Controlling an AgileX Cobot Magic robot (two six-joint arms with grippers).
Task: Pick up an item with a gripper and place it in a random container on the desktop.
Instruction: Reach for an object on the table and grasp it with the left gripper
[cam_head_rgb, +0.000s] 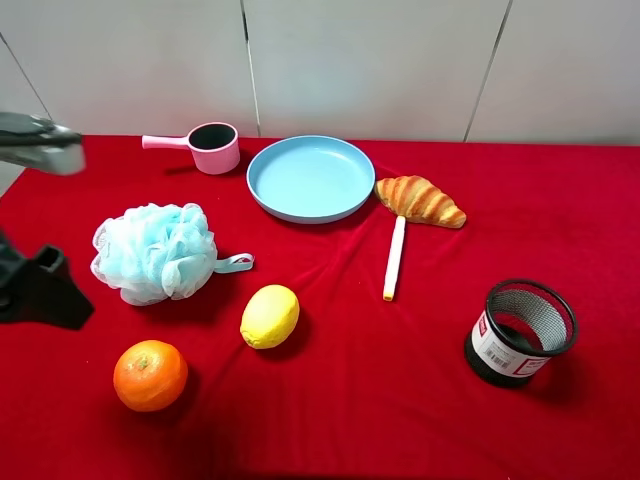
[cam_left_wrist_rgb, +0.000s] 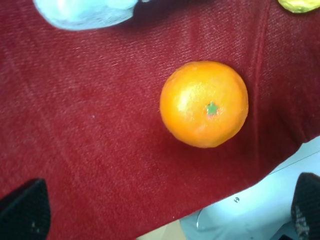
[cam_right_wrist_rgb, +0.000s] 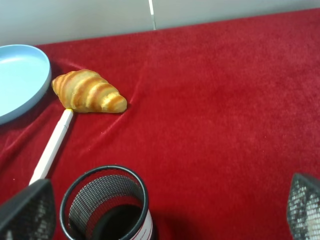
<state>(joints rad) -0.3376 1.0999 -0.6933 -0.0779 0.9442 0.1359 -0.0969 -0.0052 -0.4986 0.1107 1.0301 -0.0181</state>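
The round orange fruit (cam_head_rgb: 150, 375) lies on the red cloth at the front left, stem spot up. It also shows in the left wrist view (cam_left_wrist_rgb: 204, 104). My left gripper (cam_left_wrist_rgb: 165, 214) is open and empty, its black fingertips (cam_left_wrist_rgb: 25, 212) wide apart, hovering above and short of the orange without touching it. A black part of the left arm (cam_head_rgb: 40, 290) shows at the left edge. The light-blue plate (cam_head_rgb: 310, 178) sits empty at the back centre, and its rim shows in the right wrist view (cam_right_wrist_rgb: 20, 80). My right gripper (cam_right_wrist_rgb: 165, 207) is open and empty, near the mesh cup.
A yellow lemon (cam_head_rgb: 270, 316) lies right of the orange. A pale blue bath puff (cam_head_rgb: 155, 252) sits behind it. A pink handled cup (cam_head_rgb: 210, 147) is left of the plate. A croissant (cam_head_rgb: 420, 200), a white pen (cam_head_rgb: 395, 258) and a black mesh cup (cam_head_rgb: 520, 332) are at the right.
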